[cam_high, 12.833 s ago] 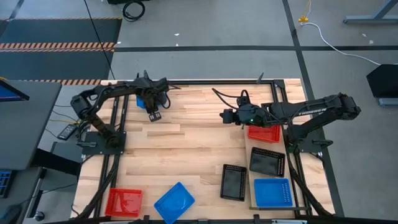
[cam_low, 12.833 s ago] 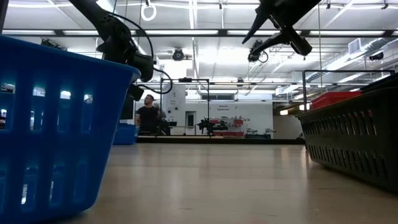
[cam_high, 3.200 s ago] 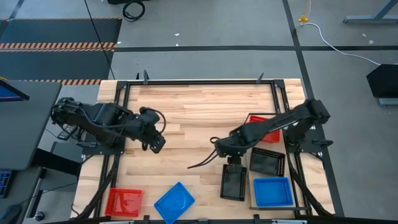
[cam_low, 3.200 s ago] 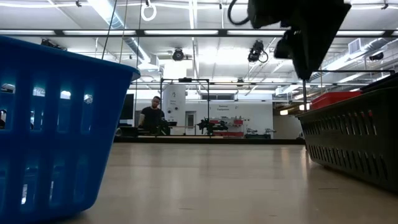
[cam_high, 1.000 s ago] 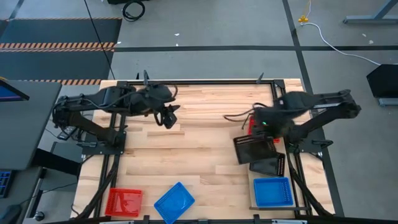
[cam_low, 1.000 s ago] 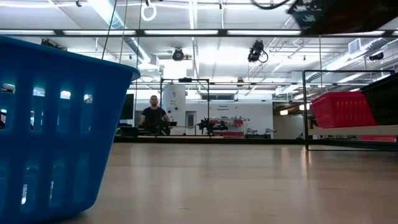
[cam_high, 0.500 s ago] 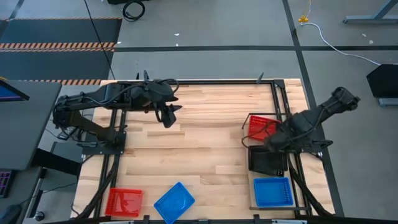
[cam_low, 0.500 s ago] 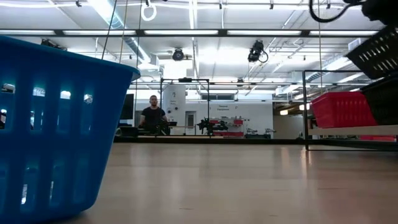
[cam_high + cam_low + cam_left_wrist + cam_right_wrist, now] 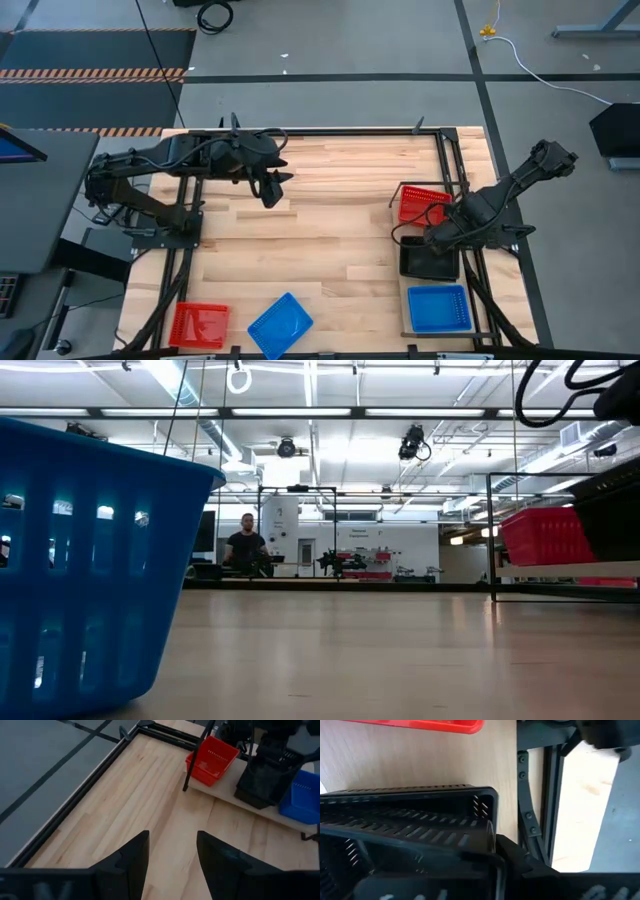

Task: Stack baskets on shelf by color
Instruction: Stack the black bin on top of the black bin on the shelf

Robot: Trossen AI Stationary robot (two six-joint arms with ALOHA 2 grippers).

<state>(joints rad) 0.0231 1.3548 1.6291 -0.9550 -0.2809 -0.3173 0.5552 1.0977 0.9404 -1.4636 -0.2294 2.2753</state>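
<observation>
1. The black basket stack [image 9: 430, 259] sat mid-shelf [image 9: 226, 795], between the red basket [image 9: 424, 203] and the blue basket [image 9: 439, 308]; we judged the step in hand to be the nesting of one black basket into another.
2. The right end effector [image 9: 436, 240] lay directly over the black stack, its fingers narrow at the upper basket's rim [image 9: 485, 840]; whether they gripped or had let go we could not tell.
3. The next move, in our judgement, called for a clean release, a straight lift clear of the mesh, then a reach toward the loose red basket [image 9: 198, 323] and loose blue basket [image 9: 280, 324] at the near edge of the tabletop [image 9: 320, 230].
4. The left end effector [image 9: 272, 187] hovered empty over the tabletop's far left, fingers [image 9: 125, 862] partly open.
5. Hidden or unclear: the arm covered much of the black stack, so we could not count its baskets, nor those under the red and blue ones.
</observation>
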